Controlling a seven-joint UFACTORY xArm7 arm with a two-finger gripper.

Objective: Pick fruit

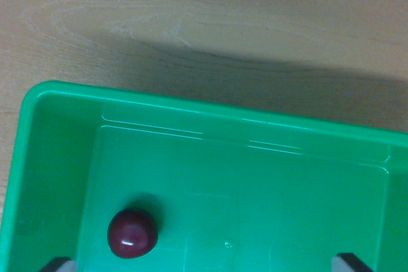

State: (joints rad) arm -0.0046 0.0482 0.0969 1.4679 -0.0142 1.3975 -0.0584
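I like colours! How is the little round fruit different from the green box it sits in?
The fruit is dark red; the green box is bright green. The fruit is round and small; the box is wide, with straight walls. Both look smooth and shiny.

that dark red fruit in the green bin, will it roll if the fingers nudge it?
Probably. The dark red fruit looks round and rests on the green bin's flat floor, clear of the walls. Its glossy highlight suggests a smooth, possibly slippery skin. It looks small, so likely light.

You look down on a pale, light-brown wooden worktop [191, 23] with faint grain; a soft dark shadow band crosses it diagonally.
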